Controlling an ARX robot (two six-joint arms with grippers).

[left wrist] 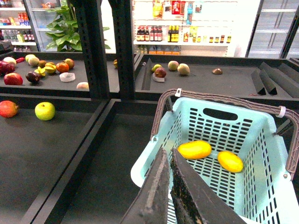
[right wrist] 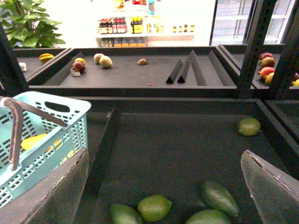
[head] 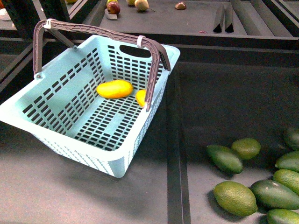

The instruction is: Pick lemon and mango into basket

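Observation:
The pale teal basket (head: 65, 58) stands tilted on the dark shelf at the left, its brown-grey handles raised. On its slotted floor lie the elongated yellow-orange mango (head: 115, 88) and, close beside it, the yellow lemon (head: 141, 97), which is partly hidden behind a handle. The left wrist view shows the mango (left wrist: 195, 149) and lemon (left wrist: 230, 161) lying apart in the basket (left wrist: 261, 121). My left gripper (left wrist: 167, 151) is shut and empty in front of the basket's near rim. My right gripper (right wrist: 165, 153) is open and empty over the shelf, to the right of the basket (right wrist: 70, 105). Neither gripper shows in the front view.
Several dark green oval fruits (head: 233, 196) lie at the front right, also under my right gripper (right wrist: 154, 206). A raised divider (head: 173, 140) runs beside the basket. The back shelves hold apples (left wrist: 44, 111), other fruit and black wedge dividers (right wrist: 184, 70).

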